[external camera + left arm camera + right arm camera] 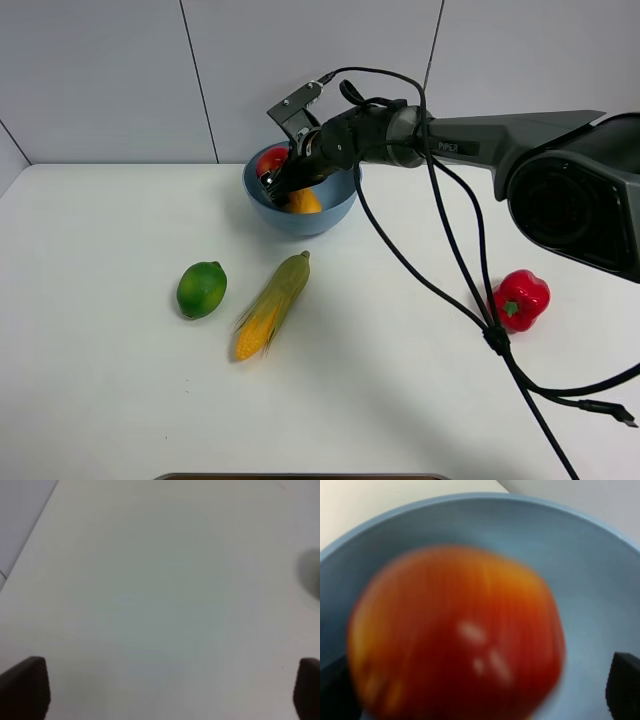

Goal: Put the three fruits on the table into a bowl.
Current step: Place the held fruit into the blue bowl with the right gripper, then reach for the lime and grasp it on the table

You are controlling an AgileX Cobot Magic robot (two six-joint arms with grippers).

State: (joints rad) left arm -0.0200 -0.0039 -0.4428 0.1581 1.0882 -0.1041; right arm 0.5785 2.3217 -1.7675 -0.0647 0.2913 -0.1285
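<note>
- The right end effector (283,188) reaches into the light-blue bowl (332,214) with its fingers spread wide. One finger (624,685) stands clear of the fruit, so the end effector is released.
- The mango (304,202) lies in the bowl just under that end effector.
- The red apple (270,158) sits in the bowl beside the mango, against the far wall.
- The lime (201,289) rests on the table (100,400), well apart from the bowl and near the corn cob (272,305).
- The red bell pepper (521,299) stands on the table's right side.
- The left end effector (170,690) hangs over the white table, released, with its fingers wide apart.
</note>
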